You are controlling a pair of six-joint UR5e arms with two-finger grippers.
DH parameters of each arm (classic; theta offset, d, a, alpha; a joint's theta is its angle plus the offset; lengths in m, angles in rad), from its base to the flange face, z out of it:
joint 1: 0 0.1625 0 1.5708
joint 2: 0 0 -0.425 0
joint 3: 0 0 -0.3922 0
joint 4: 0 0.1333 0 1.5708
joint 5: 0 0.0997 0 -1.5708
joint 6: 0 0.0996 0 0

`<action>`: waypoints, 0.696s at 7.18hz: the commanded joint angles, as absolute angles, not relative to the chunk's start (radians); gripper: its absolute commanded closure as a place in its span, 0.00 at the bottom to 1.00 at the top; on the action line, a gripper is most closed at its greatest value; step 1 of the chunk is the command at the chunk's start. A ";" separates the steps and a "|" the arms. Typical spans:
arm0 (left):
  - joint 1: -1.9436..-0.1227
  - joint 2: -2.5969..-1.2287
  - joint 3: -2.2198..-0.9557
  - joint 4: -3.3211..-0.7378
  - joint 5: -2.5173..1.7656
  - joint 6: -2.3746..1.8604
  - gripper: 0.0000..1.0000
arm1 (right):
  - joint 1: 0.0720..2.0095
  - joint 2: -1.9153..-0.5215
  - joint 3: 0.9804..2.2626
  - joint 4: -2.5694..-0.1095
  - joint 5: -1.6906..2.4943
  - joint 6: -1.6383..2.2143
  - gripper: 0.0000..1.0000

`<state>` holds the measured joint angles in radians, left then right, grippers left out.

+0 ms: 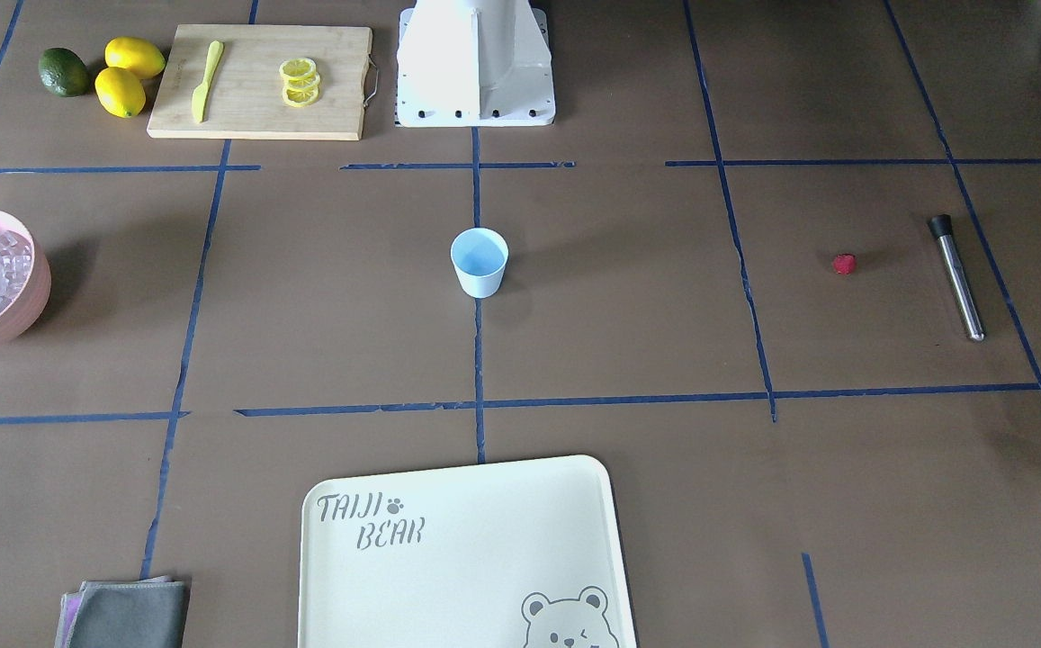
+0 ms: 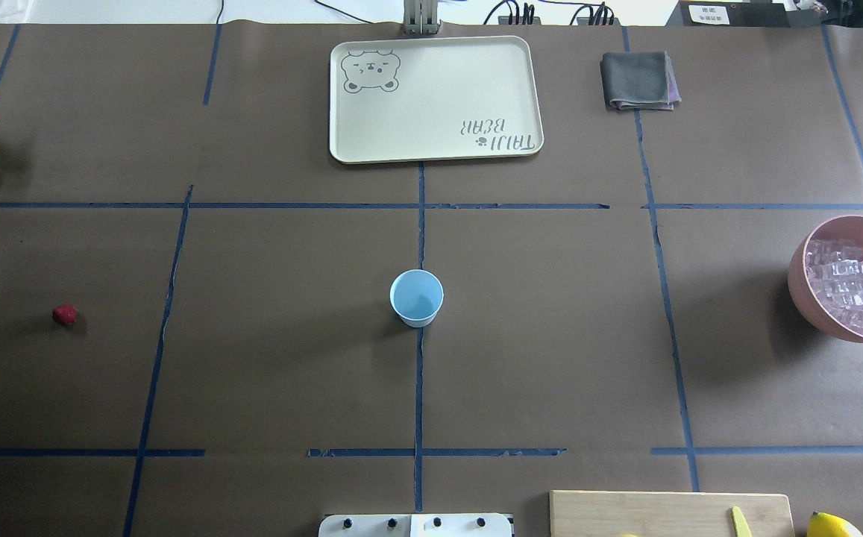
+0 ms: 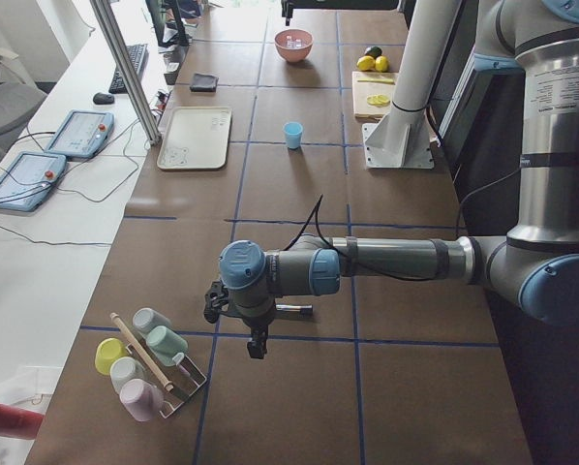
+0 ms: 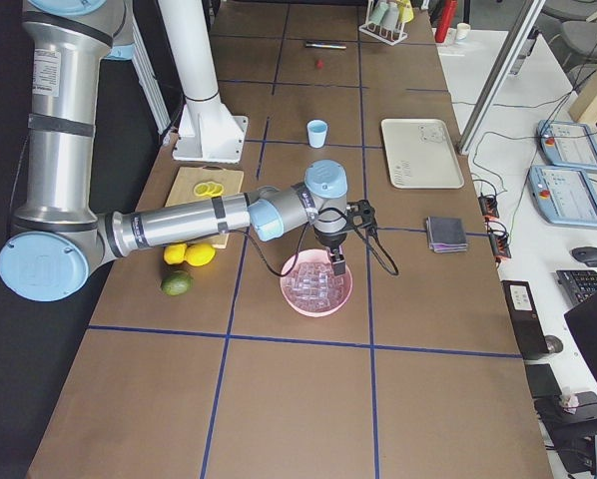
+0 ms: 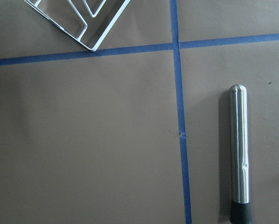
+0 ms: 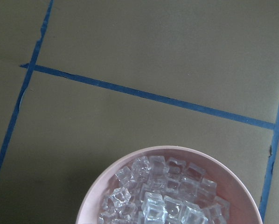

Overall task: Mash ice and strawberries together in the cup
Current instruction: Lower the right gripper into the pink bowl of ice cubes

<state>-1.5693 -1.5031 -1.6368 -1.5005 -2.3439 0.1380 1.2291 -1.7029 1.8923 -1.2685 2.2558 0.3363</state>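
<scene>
Step in hand: by my judgement the very start, fetching the ingredients. The cup point(image 1: 480, 261) stands upright at mid-table on a tape line and looks empty.
Ice: heaped in the pink bowl point(image 2: 800, 277) at the robot's right end of the table, well apart from the cup.
Strawberry: one red berry point(image 1: 844, 264) lies on the bare table towards the left end, near the steel muddler point(image 1: 956, 274) but not touching it.
Right gripper: it point(image 4: 336, 261) hangs over the bowl, its tips well above the cubes. I cannot tell whether the jaws are spread or pressed together.
Left gripper: it point(image 3: 258, 347) hovers high beside the muddler. Jaw state likewise cannot be told.
Doing it well: go down into the middle of the heap, not the rim, and pinch a single cube squarely. Let it go low over the cup's mouth so it does not bounce out.
Risk: the cubes look slick and may squirt from the pads, and the light cup could tip (steadying it during mashing seems wise).
Surface: brown paper with a blue tape grid. It also carries a cream bear tray point(image 1: 466, 540), a cutting board point(image 1: 250, 54) with lemon slices, and a folded grey cloth point(image 2: 638, 80).
Room: a side bench with teach pendants and cables, and a wire rack point(image 5: 83, 23) at the left end.
</scene>
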 commanded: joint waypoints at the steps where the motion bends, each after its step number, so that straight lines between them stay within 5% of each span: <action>1: -1.569 -1.502 -1.635 -1.503 -2.344 0.138 0.00 | 1.160 -1.700 1.861 -1.241 2.218 0.373 0.12; 5: -1.569 -1.502 -1.634 -1.503 -2.344 0.138 0.00 | 1.103 -1.698 1.812 -1.239 2.204 0.351 0.32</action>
